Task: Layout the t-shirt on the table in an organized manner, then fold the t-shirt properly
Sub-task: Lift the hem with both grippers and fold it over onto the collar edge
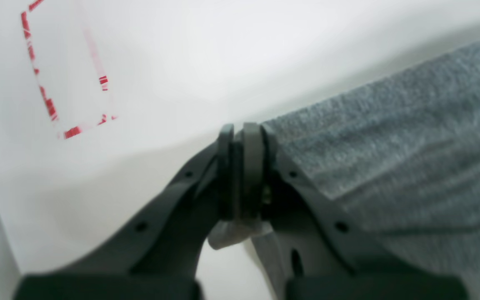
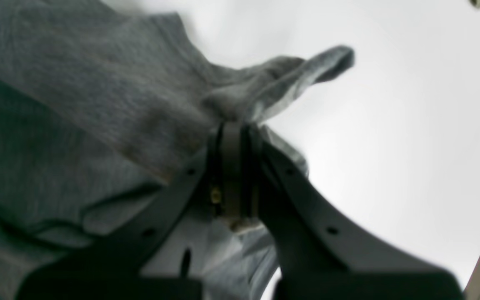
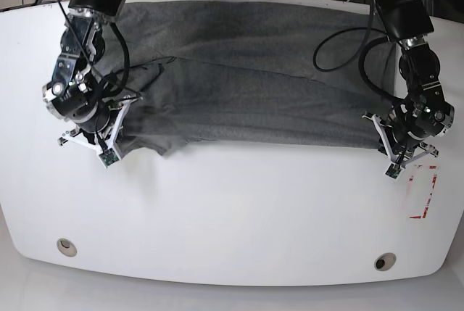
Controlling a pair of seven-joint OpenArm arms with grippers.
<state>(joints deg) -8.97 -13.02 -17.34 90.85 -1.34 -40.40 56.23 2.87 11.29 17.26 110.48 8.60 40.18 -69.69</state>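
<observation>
Broadly, bench (image 3: 232, 217): glossy white, carrying everything; its near half is bare apart from two metal grommets (image 3: 67, 246) and a red-marked sticker (image 3: 424, 191) at the base view's right.
T-shirt (image 3: 254, 86): heather grey, lying on the bench's far half, long axis running across the bench from side to side; the near edge is drawn fairly straight between the two arms, likely so the cloth can be stretched flat for laying out. Which end is the neck cannot be told.
Right pincer (image 2: 233, 129): clenched on a bunched corner of the t-shirt, at the base view's left, where the cloth still puckers and a loose tab juts out.
Left pincer (image 1: 242, 129): clenched on the t-shirt's edge at the opposite end, just beside the sticker, with a small fold of fabric showing below the pads.
Stage: judged as layout, folding not yet begun.
</observation>
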